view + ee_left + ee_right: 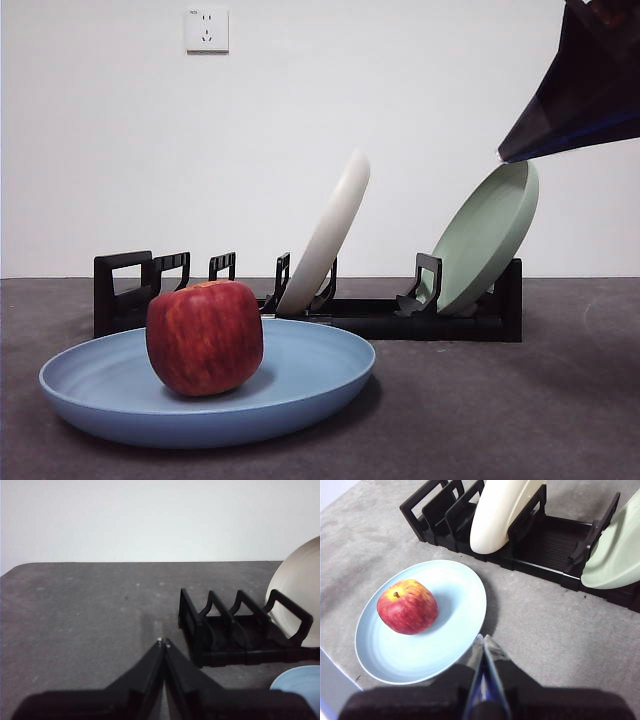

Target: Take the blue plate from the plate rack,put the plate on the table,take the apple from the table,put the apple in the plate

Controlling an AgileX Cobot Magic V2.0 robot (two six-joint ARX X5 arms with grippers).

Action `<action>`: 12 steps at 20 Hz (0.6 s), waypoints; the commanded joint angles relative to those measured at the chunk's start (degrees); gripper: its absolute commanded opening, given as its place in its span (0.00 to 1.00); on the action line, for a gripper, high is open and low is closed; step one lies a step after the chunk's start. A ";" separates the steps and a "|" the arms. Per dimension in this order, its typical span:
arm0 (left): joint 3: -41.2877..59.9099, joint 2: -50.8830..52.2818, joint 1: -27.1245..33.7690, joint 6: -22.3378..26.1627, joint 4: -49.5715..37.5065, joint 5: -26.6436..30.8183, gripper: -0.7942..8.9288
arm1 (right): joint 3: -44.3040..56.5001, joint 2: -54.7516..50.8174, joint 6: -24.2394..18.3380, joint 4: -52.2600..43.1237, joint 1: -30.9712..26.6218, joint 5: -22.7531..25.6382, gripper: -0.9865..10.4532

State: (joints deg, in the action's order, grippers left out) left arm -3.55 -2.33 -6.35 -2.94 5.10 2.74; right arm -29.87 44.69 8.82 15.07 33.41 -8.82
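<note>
On the near left of the desk [500, 420], in the front view, the plate [300, 385] lies flat with the apple [205, 337] sitting upright inside it, near the plate's middle. Behind them the rack [400, 318] runs across the desk. A cream plate [330, 232] leans in a slot near the rack's middle, and a green plate [487, 235] leans at its right end; both tilt to the right. A wall socket [207, 29] is set high on the white wall. At the top right corner a dark arm tip [585, 95] hangs above the green plate, touching nothing.

In the left wrist view, the left end effector [163, 643] hovers over bare desk [80, 615] with its two jaws pressed together, holding nothing. The rack's empty end [235, 630] is just beside it, the cream plate's [295, 587] face shows past the holders, and a sliver of the blue plate [300, 680] appears at the edge.

In the right wrist view, the right end effector [483, 639] is above the desk [550, 625] just beside the plate's [455, 600] rim, jaws pressed together and empty. The apple [407, 606] rests in the plate with its stem dip up, apart from the end effector. The rack [545, 545] lies on the plate's far side, carrying the cream plate [497, 512] and the green plate [617, 555] in separate slots.
</note>
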 commanded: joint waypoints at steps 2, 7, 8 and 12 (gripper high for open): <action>2.47 1.92 1.62 1.49 -0.26 -0.33 0.08 | 0.37 -0.11 0.57 -0.20 0.02 0.17 0.07; 3.32 2.23 2.78 1.49 3.82 -0.24 0.08 | 0.37 -0.11 0.57 -0.20 0.02 0.17 0.07; 3.32 2.23 2.89 1.49 5.84 -0.15 0.08 | 0.37 -0.11 0.57 -0.20 0.02 0.15 0.07; 3.32 2.21 3.04 1.16 5.40 -0.15 0.08 | 0.37 -0.11 0.57 -0.20 0.02 0.15 0.07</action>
State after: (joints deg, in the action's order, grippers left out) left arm -1.02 -0.27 -3.49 -2.04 10.72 2.42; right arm -29.87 44.69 8.82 15.11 33.41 -8.82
